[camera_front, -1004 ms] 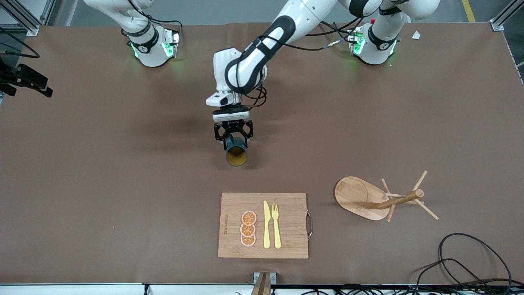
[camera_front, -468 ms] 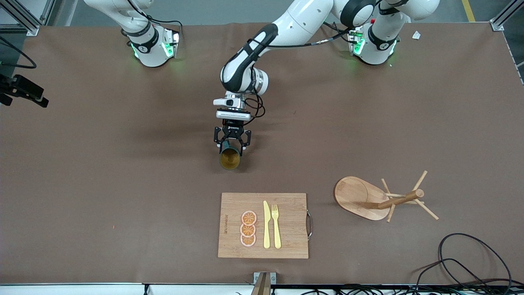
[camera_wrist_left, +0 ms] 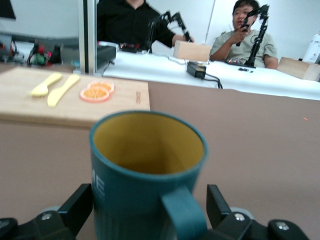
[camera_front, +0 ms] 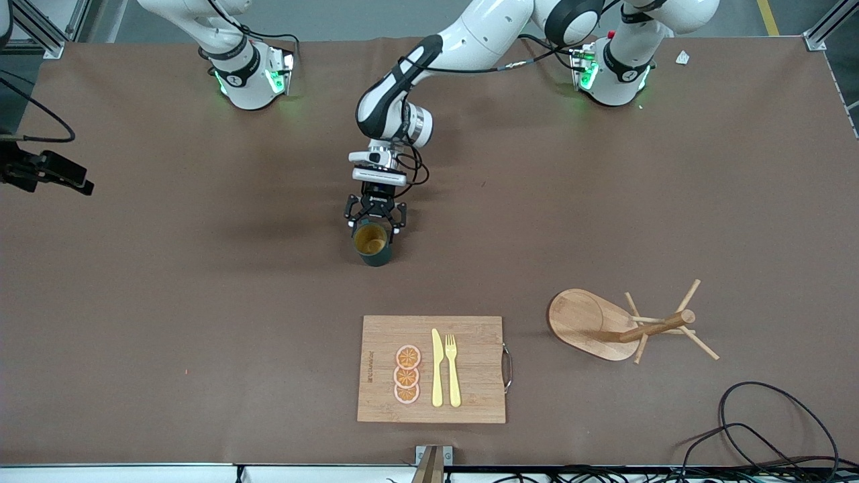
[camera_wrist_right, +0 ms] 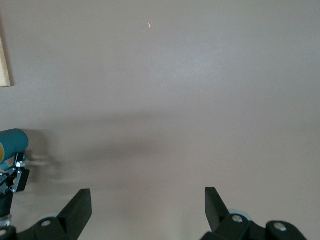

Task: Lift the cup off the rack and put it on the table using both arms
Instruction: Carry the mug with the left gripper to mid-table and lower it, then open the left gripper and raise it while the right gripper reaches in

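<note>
Cup (camera_front: 372, 243) upright on table (camera_front: 201, 302), left hand (camera_front: 371, 225) spread apart around it, right hand (camera_wrist_right: 148, 207) apart

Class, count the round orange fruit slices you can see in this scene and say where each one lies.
3. The round orange fruit slices lie in a touching column on the rectangular bamboo cutting board, beside the yellow plastic knife: one farthest from the front camera, one middle, one nearest. None seems hidden.

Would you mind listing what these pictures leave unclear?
- Cup base: left wrist view cuts it off, so table contact is unconfirmed.
- Cup lettering: left wrist view, blurred.
- Right hand: partly off the front view's edge.
- Board engraving: front view, too small.
</note>
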Available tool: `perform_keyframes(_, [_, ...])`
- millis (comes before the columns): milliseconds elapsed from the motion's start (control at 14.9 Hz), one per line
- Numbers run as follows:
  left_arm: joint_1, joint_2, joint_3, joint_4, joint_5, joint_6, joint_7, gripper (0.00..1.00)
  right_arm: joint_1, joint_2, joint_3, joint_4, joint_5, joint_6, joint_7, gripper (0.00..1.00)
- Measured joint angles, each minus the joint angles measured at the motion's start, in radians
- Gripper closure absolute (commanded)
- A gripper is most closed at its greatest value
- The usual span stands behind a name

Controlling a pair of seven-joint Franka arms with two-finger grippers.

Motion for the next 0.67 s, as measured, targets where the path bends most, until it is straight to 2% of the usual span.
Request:
perform_keyframes(201, [-0.004, -0.024, -0.094, 0.023, -0.162, -0.086, 0.013, 0.00, 0.001, 0.037, 0.005, 0.001, 0.000, 0.003, -0.001, 0.00])
perform_keyframes(401, [-0.011, -0.092, -0.169, 0.029, -0.328, -0.205, 0.060, 0.00, 0.023, 0.070, 0.018, 0.001, 0.009, 0.013, 0.000, 0.00])
perform_keyframes(669, [-0.012, -0.202, -0.196, 0.034, -0.521, -0.277, 0.082, 0.00, 0.040, 0.137, 0.021, 0.001, 0.057, 0.055, 0.001, 0.00])
